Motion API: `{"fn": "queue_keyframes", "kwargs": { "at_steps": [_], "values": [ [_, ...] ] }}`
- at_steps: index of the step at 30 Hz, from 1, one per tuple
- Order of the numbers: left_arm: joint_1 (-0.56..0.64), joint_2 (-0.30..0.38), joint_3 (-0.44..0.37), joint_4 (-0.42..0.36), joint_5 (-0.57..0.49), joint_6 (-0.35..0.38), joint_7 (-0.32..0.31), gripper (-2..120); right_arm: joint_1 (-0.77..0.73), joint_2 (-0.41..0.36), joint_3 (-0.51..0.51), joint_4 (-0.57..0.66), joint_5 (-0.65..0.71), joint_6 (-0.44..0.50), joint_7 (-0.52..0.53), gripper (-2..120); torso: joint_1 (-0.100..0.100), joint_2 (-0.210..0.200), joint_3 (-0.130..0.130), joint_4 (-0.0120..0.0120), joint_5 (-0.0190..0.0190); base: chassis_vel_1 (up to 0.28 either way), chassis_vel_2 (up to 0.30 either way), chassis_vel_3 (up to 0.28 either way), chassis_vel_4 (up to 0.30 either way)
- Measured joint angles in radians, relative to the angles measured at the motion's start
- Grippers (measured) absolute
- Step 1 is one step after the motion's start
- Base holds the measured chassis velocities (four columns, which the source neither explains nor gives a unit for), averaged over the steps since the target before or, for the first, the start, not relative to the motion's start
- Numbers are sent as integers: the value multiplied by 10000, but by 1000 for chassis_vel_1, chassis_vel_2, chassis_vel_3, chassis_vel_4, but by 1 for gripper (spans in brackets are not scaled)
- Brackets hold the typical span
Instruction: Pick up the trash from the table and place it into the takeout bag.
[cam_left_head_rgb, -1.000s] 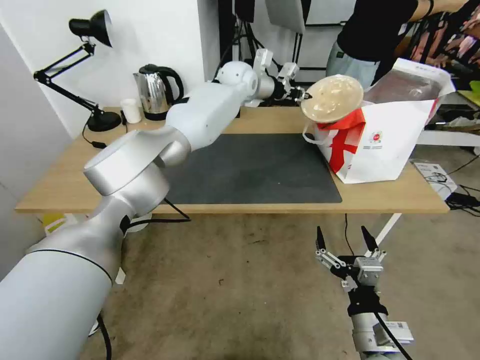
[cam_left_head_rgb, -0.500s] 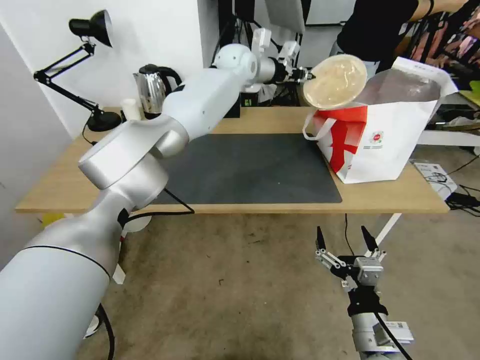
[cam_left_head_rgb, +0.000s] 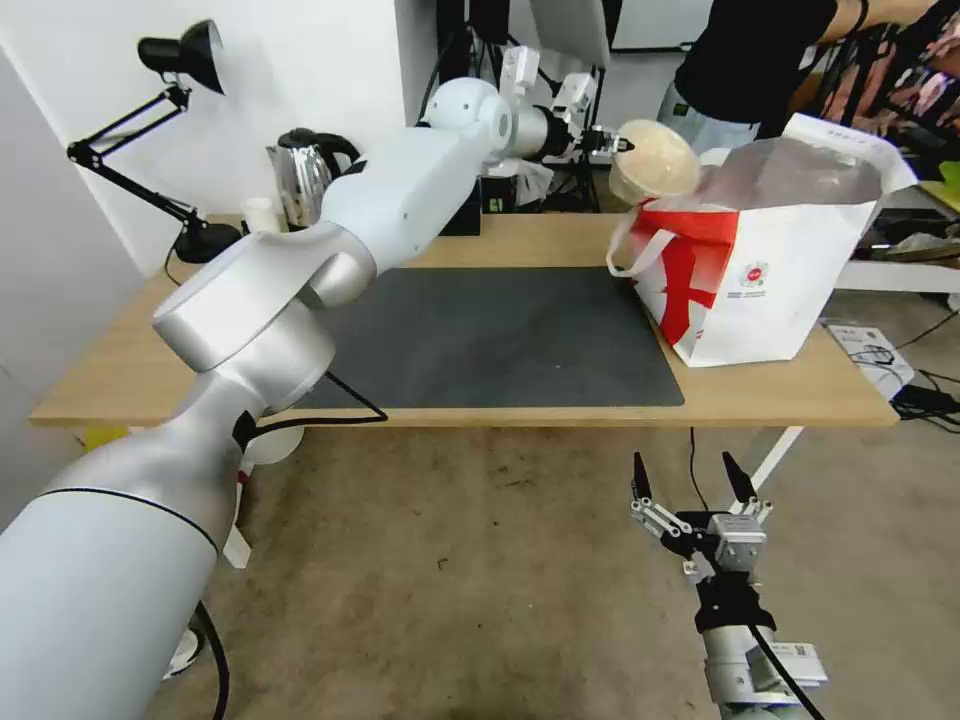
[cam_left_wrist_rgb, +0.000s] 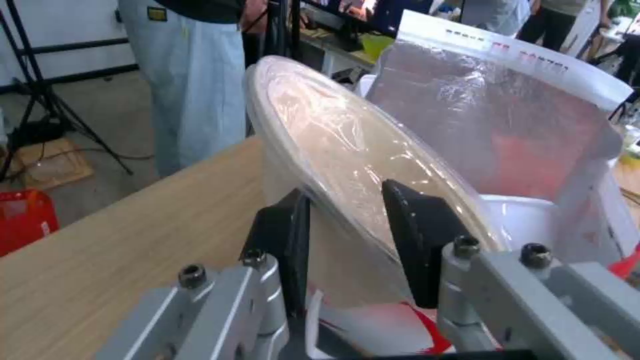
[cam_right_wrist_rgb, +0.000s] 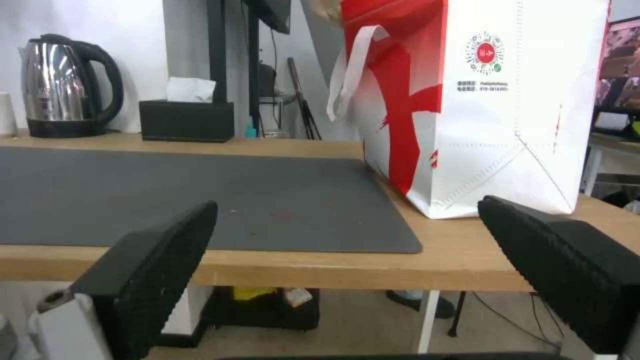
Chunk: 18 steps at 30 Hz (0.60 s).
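Note:
My left gripper (cam_left_head_rgb: 608, 143) is opening around the rim of the beige round bowl (cam_left_head_rgb: 655, 160), a piece of trash. The bowl is tilted in the air over the left edge of the takeout bag's mouth. In the left wrist view the black fingers (cam_left_wrist_rgb: 417, 240) stand apart on either side of the film-covered bowl's rim, with the bag's foil lining (cam_left_wrist_rgb: 507, 125) just beyond. The white and red takeout bag (cam_left_head_rgb: 770, 270) stands open at the right end of the table (cam_left_head_rgb: 130, 370). My right gripper (cam_left_head_rgb: 690, 480) hangs open below the table's front edge, facing the bag (cam_right_wrist_rgb: 493, 100).
A dark grey mat (cam_left_head_rgb: 500, 335) covers the middle of the table. At the back left stand a steel kettle (cam_left_head_rgb: 305, 185), a small white cup (cam_left_head_rgb: 262, 213) and a black desk lamp (cam_left_head_rgb: 180, 60). A black tissue box (cam_right_wrist_rgb: 187, 120) sits at the back.
My left arm has raised the bowl from beside the bag's red side, turning it. The right arm has not moved.

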<state>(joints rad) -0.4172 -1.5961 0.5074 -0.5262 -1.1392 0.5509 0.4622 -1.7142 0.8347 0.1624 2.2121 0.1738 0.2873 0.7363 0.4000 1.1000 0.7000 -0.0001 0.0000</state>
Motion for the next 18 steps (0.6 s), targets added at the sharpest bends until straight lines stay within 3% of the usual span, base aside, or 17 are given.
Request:
{"fn": "queue_keyframes", "kwargs": {
  "at_steps": [12, 18],
  "values": [
    [-254, -5, -287, 36, -164, -259, -170, 45, 0, 0, 0, 0, 0, 0, 0, 100, 0, 0, 0, 0, 0, 0, 0, 0, 0],
    [-354, -10, -404, 17, -304, -336, -272, 36, 0, 0, 0, 0, 0, 0, 0, 100, 0, 0, 0, 1, 0, 0, 0, 0, 0]
  ]
}}
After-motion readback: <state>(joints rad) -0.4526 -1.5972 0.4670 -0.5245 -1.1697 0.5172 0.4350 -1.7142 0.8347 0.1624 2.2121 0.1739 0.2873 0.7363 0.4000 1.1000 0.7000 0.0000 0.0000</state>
